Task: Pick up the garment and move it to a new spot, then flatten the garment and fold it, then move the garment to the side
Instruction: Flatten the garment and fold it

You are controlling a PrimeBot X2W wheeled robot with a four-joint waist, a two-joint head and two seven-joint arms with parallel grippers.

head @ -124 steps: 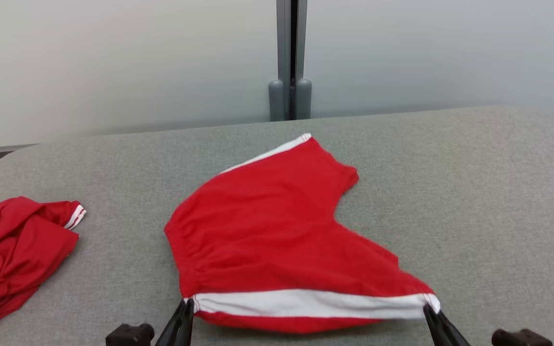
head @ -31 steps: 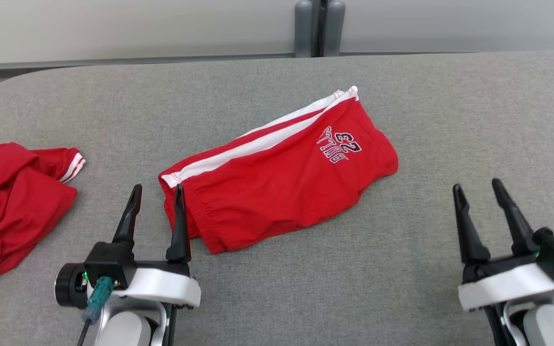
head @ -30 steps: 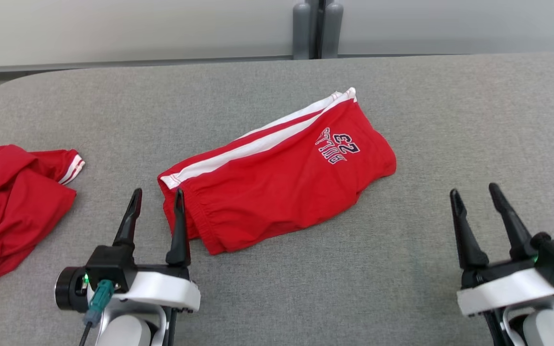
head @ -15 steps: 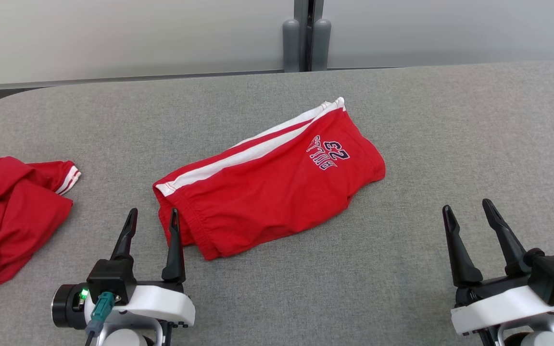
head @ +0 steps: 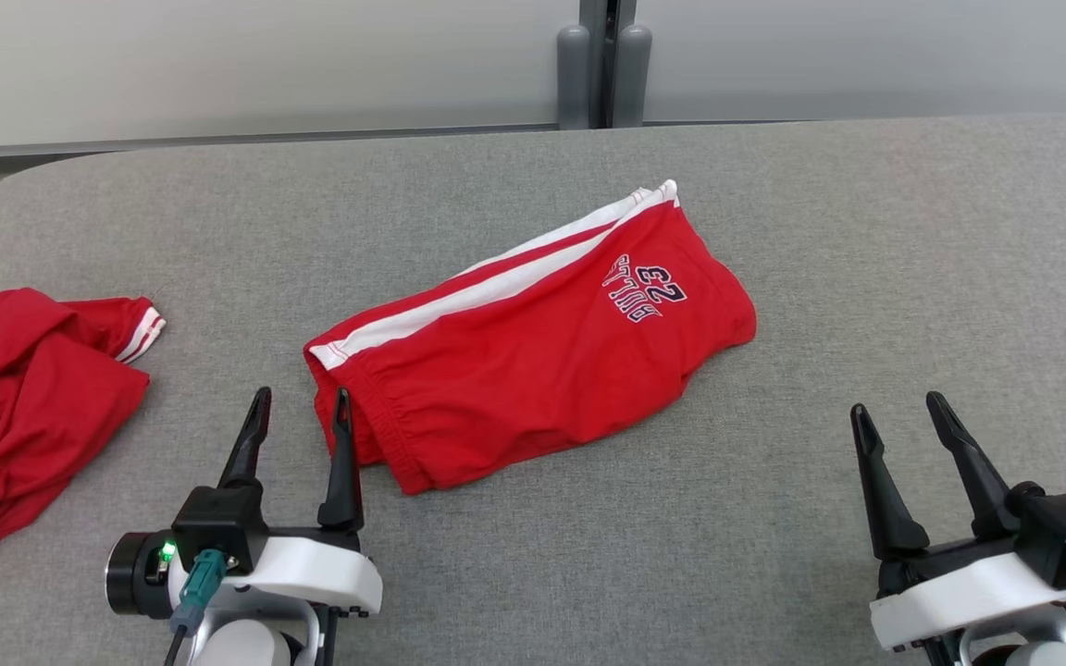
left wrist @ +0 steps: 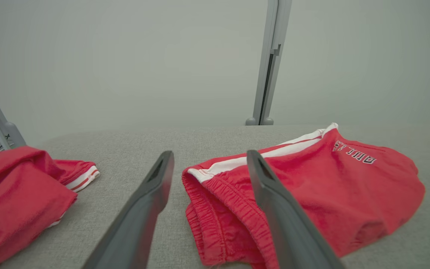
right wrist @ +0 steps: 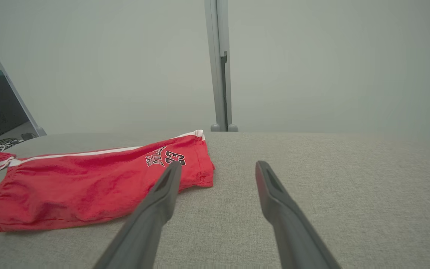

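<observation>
The garment is a pair of red shorts with white side stripes and a "23" print, folded in half on the grey table. It also shows in the left wrist view and the right wrist view. My left gripper stands open just in front of the waistband end, its right finger close to the fabric edge, holding nothing. My right gripper is open and empty, well to the right of the shorts and nearer the table's front.
A second red garment with white-striped cuffs lies crumpled at the table's left edge, also in the left wrist view. A grey post stands behind the table's far edge against a pale wall.
Since about four seconds ago the shorts, then held spread by both grippers, have been folded in half and let go. In the last second the view shifted a little; both grippers stay open.
</observation>
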